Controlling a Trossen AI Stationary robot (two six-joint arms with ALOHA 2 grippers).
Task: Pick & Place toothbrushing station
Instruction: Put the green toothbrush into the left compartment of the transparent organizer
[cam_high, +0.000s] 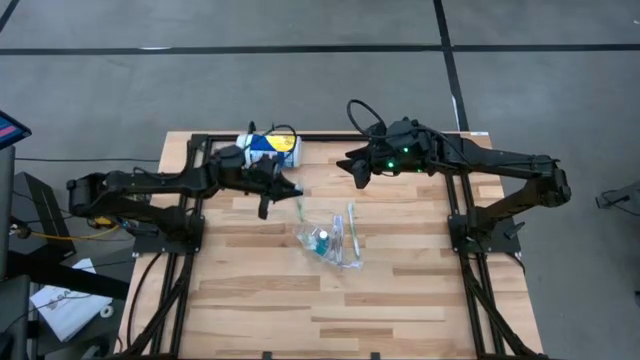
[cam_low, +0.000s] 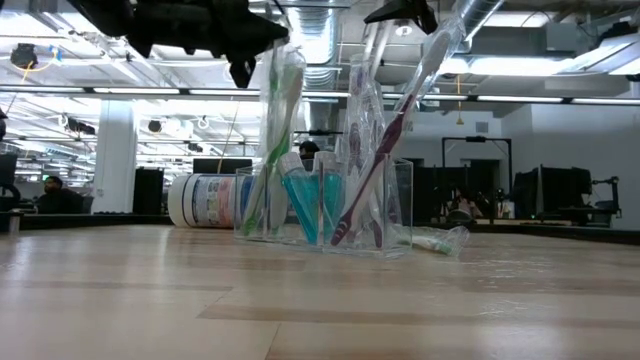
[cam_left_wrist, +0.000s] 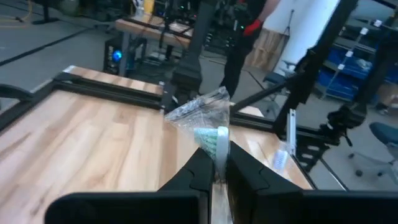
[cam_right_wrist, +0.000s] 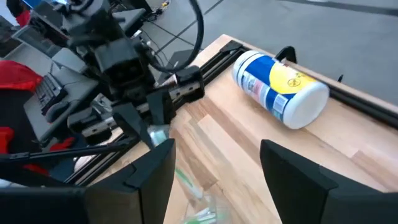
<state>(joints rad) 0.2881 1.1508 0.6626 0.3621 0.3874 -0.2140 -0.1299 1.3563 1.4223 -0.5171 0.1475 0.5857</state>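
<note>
This is a robotics lab or open industrial workspace. The butcher-block desk (cam_high: 260, 290) stands on a grey concrete floor (cam_high: 560, 60) marked with dark lines, and black metal framing (cam_high: 170, 300) carries the arms at its sides. Beyond the desk, the low view shows exposed silver ductwork (cam_low: 320, 40) and strip lights overhead, a white column (cam_low: 115, 155), and rows of dark monitors (cam_low: 560, 190). A person (cam_low: 50, 192) sits far behind the desk.

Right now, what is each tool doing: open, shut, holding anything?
Left tool: shut on a wrapped pale green toothbrush.
Right tool: open, holding nothing, raised above the table near the wipes canister.
</note>
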